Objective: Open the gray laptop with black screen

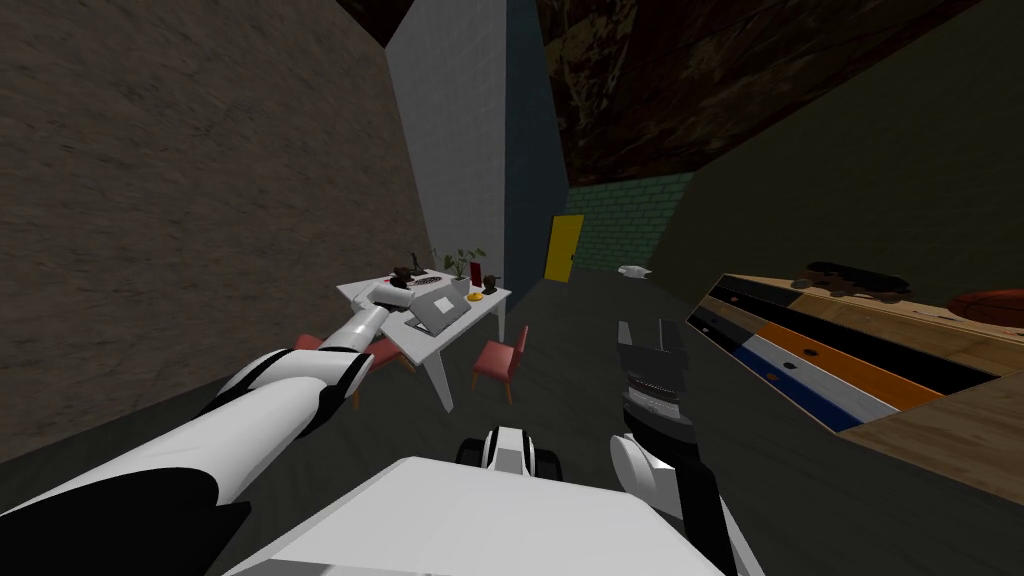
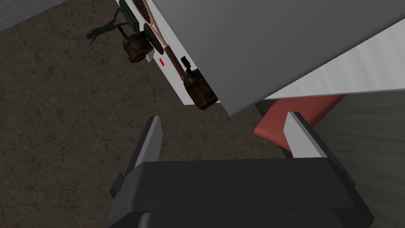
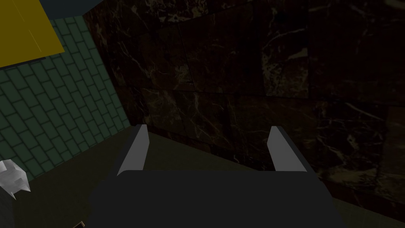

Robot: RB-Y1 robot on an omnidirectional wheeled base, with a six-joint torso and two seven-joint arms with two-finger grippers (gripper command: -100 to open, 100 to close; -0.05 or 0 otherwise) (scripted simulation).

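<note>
The grey laptop (image 1: 441,310) lies on the white table (image 1: 470,325) near its front edge, its lid looking partly raised. My left arm reaches out over the table, and the left gripper (image 1: 399,286) hovers just left of the laptop. In the left wrist view the left gripper (image 2: 225,130) is open with nothing between its fingers (image 2: 152,134). Ahead of it are a broad grey flat surface (image 2: 257,43) and a white band (image 2: 348,67); I cannot tell which is the laptop. My right gripper (image 1: 651,345) is open over the floor, far from the table.
On the table stand a potted plant (image 1: 461,268), brown jars (image 2: 199,89) and small items. Red chairs (image 1: 501,363) flank the table. A brown wall runs along the left. A striped cabinet (image 1: 830,350) stands at the right, a yellow door (image 1: 563,247) beyond.
</note>
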